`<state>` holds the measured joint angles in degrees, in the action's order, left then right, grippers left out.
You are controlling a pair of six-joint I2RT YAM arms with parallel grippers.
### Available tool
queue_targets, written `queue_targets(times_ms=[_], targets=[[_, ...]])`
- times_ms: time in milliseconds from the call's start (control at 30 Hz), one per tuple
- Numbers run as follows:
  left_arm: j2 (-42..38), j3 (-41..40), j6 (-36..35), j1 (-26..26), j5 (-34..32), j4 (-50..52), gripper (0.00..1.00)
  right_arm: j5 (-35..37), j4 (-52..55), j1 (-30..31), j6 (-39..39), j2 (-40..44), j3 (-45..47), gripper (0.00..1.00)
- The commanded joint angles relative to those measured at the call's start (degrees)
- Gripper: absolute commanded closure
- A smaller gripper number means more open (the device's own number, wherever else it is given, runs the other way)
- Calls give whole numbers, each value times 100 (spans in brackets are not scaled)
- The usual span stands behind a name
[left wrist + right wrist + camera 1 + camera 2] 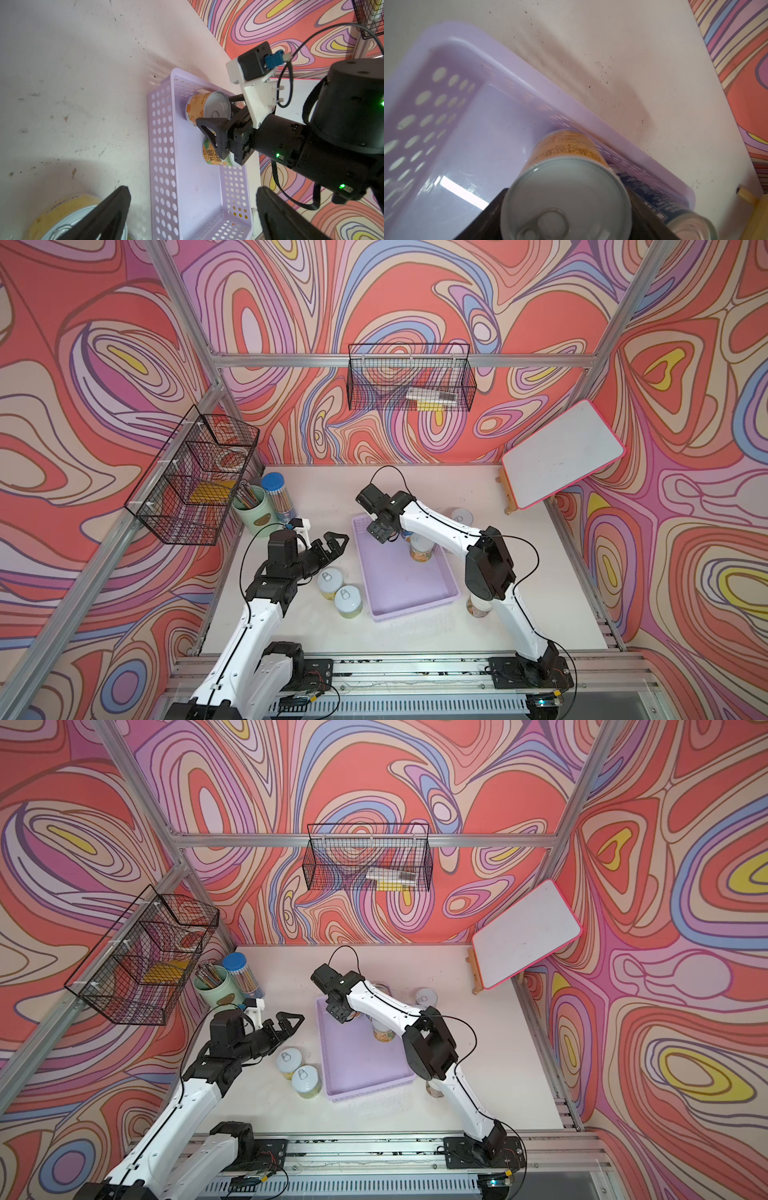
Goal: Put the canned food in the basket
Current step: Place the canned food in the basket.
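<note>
Left fingers: the left gripper (337, 548) hangs spread wide and empty.
Waiting tins: two short round tins with pale pull-tab lids (328, 578) stand on the table just below those fingers, outside the basket.
Basket: the shallow lavender plastic basket with hole-punched sides (399, 580) lies just beside the left fingers and under the right ones.
Right fingers: the right gripper (220, 112) clamps an orange-labelled round tin (566, 199) upright, low at the basket's far end. I cannot tell whether its base touches the floor.
Neighbour: a green-and-yellow-labelled tin (216, 158) stands in the basket, just beside the right fingers.
Doing it well: I'd lower straight, let go only once seated, then lift clear of neighbour and wall.
Tabletop: white tabletop (519, 572), scuffed and speckled.
Room: beyond the right fingers, a pink-rimmed whiteboard (561, 452) and black wire baskets (409, 377) on swirl-patterned walls.
</note>
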<state>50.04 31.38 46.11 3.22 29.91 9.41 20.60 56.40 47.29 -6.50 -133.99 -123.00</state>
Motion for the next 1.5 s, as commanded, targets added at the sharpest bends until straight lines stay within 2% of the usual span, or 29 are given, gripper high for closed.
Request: queue_targets(times_ms=[0,200,300,567,700,967,1067,1200,1467], targets=[[-23,0,-58,-59,93,-1,1,481,-112,50,-100,-101,-246,65],[-30,9,-58,-63,86,21,1,734,-110,54,-123,-267,-243,65],[-38,18,-67,-58,85,59,1,842,-118,53,-142,-320,-211,62],[-25,35,-67,-63,81,70,1,939,-147,60,-136,-387,-163,39],[-30,35,-80,-55,45,126,1,961,-147,53,-122,-356,-146,24],[5,127,-231,-58,-57,413,1,894,-138,55,-97,-290,-172,12],[13,164,-293,-59,-101,506,1,852,-121,60,-82,-250,-171,10],[11,196,-360,-59,-199,694,1,630,-103,57,-42,-116,-164,10],[-355,780,-904,9,-1042,1912,1,-743,-598,57,325,627,244,9]])
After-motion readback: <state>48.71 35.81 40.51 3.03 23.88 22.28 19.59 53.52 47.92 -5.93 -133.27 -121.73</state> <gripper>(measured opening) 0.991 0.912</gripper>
